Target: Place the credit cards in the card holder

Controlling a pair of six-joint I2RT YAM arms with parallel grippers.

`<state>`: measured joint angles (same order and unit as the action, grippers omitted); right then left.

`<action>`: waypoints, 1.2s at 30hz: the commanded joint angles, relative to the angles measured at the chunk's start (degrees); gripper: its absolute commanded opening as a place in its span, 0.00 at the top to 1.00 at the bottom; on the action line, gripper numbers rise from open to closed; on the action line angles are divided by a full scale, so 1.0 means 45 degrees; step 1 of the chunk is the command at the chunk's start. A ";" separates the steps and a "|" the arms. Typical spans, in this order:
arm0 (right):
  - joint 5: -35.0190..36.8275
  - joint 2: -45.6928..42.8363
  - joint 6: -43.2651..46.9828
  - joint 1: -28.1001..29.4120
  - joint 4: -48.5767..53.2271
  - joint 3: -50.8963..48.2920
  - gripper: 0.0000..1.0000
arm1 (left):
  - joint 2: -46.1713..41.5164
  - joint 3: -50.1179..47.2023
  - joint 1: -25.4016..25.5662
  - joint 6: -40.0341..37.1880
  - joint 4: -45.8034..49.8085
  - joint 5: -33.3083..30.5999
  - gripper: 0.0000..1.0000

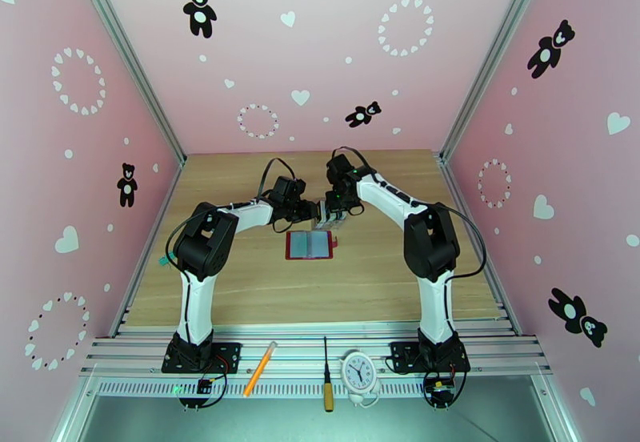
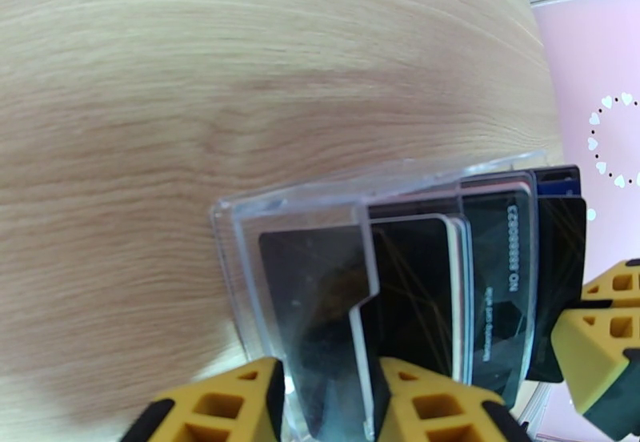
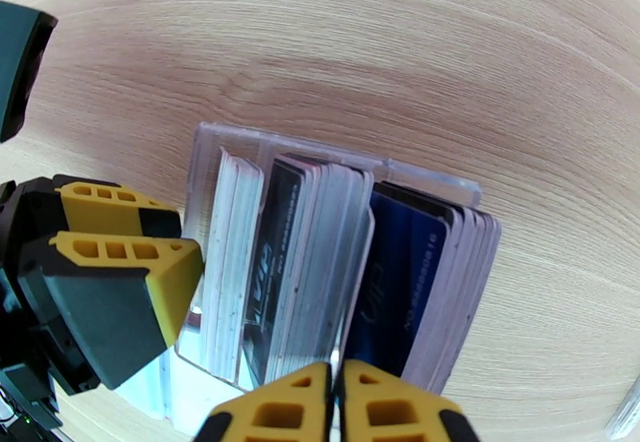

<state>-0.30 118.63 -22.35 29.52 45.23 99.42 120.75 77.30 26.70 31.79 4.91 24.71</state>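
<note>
A clear slotted stand (image 3: 424,181) is on the wooden table (image 1: 240,291), and the credit cards are stood on edge in it. Three packs are seen in its slots: pale cards (image 3: 232,259) at one end, dark cards (image 3: 280,275) in the middle and blue cards (image 3: 400,291) at the other end. The number in each pack cannot be made out.

One card holder (image 1: 310,245) is laid open and flat just on the near side of the stand, with two grey pocket panels turned up.

The stand's pale-card end is clamped between the fingers of the left gripper (image 2: 328,394). The right gripper (image 3: 334,403) is set at the stand's top edge between the dark and blue packs, its fingertips pressed almost together. Whether a card is pinched there cannot be told.
</note>
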 commanded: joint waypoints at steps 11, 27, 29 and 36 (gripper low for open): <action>0.0492 -0.1806 -0.0438 -0.0095 0.0101 -0.0582 1.00 | 0.0283 -0.0231 -0.0154 0.0064 0.0438 -0.0144 0.64; 0.0026 -0.3256 -0.0910 -0.0151 -0.0501 -0.1409 1.00 | -0.0107 -0.0499 -0.0152 0.0177 -0.0040 0.0068 0.61; -0.0039 -0.3563 -0.0930 -0.0153 -0.0499 -0.1572 1.00 | -0.0247 -0.0555 -0.0152 0.0181 -0.0067 0.0056 0.60; -0.1516 -0.5363 -0.1747 -0.0153 -0.2008 -0.3644 1.00 | -0.1069 -0.0730 -0.0152 0.0134 -0.0010 0.0037 0.57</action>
<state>-3.18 99.42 -27.62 29.10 40.16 86.00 119.44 75.05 26.44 32.42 3.44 25.12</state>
